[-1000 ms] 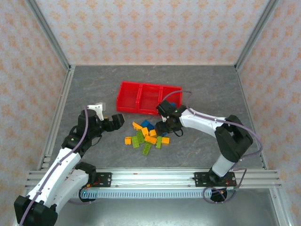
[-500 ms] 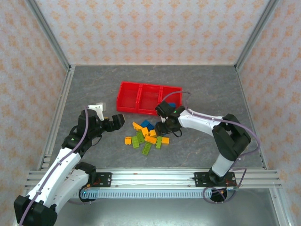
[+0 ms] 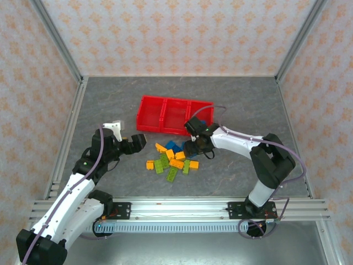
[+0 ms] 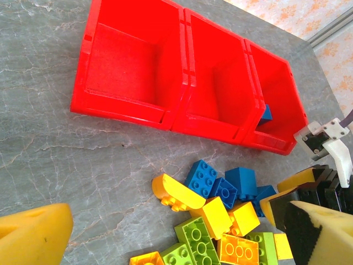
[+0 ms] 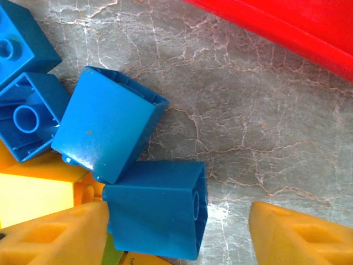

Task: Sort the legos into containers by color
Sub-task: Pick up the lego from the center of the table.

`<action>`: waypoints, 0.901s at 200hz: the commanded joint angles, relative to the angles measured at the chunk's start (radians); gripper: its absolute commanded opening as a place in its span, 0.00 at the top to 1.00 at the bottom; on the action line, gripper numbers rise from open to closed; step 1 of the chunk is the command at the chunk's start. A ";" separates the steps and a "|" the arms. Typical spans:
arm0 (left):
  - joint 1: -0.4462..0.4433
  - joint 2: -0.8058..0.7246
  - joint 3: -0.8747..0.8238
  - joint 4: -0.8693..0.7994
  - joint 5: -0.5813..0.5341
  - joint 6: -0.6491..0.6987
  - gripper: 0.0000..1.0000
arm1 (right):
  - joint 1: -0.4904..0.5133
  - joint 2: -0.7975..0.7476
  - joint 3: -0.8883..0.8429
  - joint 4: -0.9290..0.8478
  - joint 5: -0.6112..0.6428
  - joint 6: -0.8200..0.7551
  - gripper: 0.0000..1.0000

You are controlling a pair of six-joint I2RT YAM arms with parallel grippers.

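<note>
Right arm [image 3: 237,142] low over legos [image 3: 172,160], jaws spread beside a blue brick [image 5: 157,207]; left jaws spread.

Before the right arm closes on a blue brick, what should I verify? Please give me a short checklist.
1. Right gripper open: ok.
2. Blue brick between its fingers: ok, though it touches one finger only.
3. Brick free of neighbours: not ok, a second blue brick touches it.
4. Place for blue known: ok, the red tray's right compartment holds a blue piece.
5. Left gripper open, apart from the pile: ok.
</note>
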 commanded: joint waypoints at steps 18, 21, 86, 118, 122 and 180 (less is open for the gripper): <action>-0.012 -0.013 -0.003 0.030 -0.014 0.006 0.01 | 0.005 -0.002 -0.006 -0.029 0.008 -0.022 0.28; -0.013 -0.013 -0.003 0.030 -0.014 0.006 0.01 | 0.005 0.000 -0.007 -0.030 0.010 -0.023 0.28; -0.013 -0.012 -0.003 0.031 -0.014 0.006 0.01 | 0.007 0.039 0.003 -0.025 0.023 -0.033 0.30; -0.013 -0.010 -0.003 0.030 -0.012 0.006 0.01 | 0.006 0.058 0.010 -0.018 0.027 -0.039 0.33; -0.013 -0.010 -0.003 0.031 -0.012 0.006 0.01 | 0.006 0.060 0.011 -0.015 0.026 -0.038 0.33; -0.013 -0.014 -0.001 0.030 -0.012 0.006 0.01 | 0.006 0.062 0.028 -0.042 0.023 -0.048 0.56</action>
